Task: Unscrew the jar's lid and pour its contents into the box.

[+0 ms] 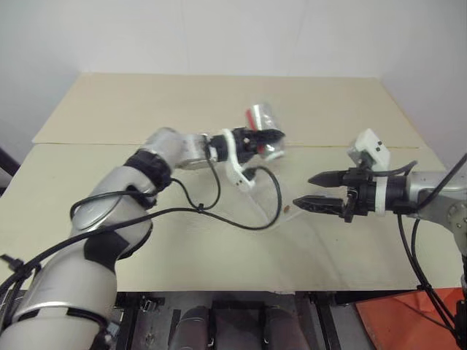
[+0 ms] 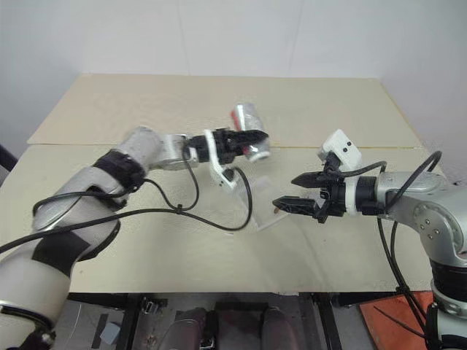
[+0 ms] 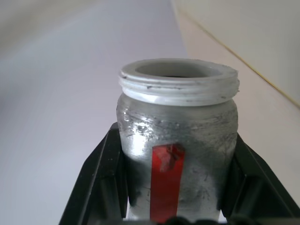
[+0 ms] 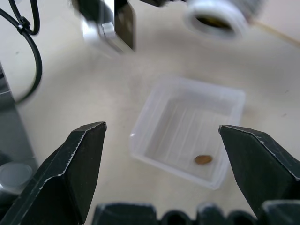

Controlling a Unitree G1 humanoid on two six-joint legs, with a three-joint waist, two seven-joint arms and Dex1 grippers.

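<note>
The right gripper (image 1: 305, 191), nearest the head camera, is hovering above the bench (image 1: 109, 109) with its jaws spread wide and gripping nothing, its black fingers (image 4: 77, 164) framing the box (image 4: 234, 101) below. The box is sitting on the bench between the two arms, with the contents (image 4: 203, 159), one small brown bit, lying on its floor near a wall. The left gripper (image 1: 271, 138) is holding its jaws clenched on the jar (image 3: 176, 145), which is lifted off the bench beyond the box, uncapped, its threaded mouth open.
</note>
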